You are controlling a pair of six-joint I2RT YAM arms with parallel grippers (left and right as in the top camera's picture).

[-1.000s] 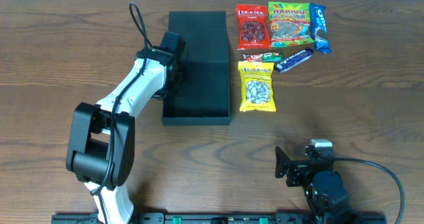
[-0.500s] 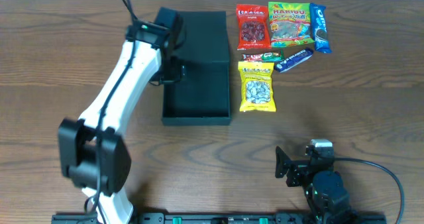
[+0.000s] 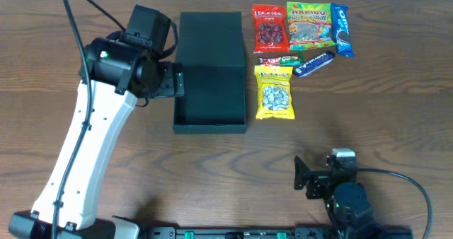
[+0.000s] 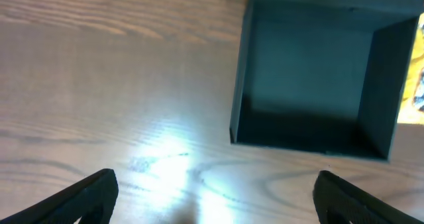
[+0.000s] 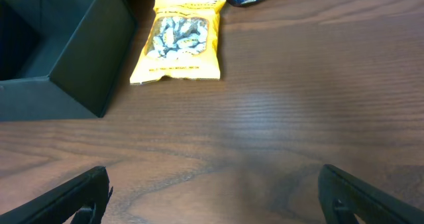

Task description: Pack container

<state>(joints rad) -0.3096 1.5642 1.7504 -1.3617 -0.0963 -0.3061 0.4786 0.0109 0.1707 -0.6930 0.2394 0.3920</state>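
Overall, brown wood-grain table point(image 3: 396, 105), open dark container point(image 3: 211, 94), snack packets point(image 3: 309, 23) beside.

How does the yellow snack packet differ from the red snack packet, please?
The yellow packet pictures pale seeds; the red packet shows dark red pieces. The yellow packet lies beside the open tray of the container, while the red packet lies farther back, beside the flap lid. Both lie flat on the table, outside the container, not yet packed.

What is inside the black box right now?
Only bare floor shows inside the black box; the snack packets lie outside beside it. The left arm overlaps only one wall's edge.
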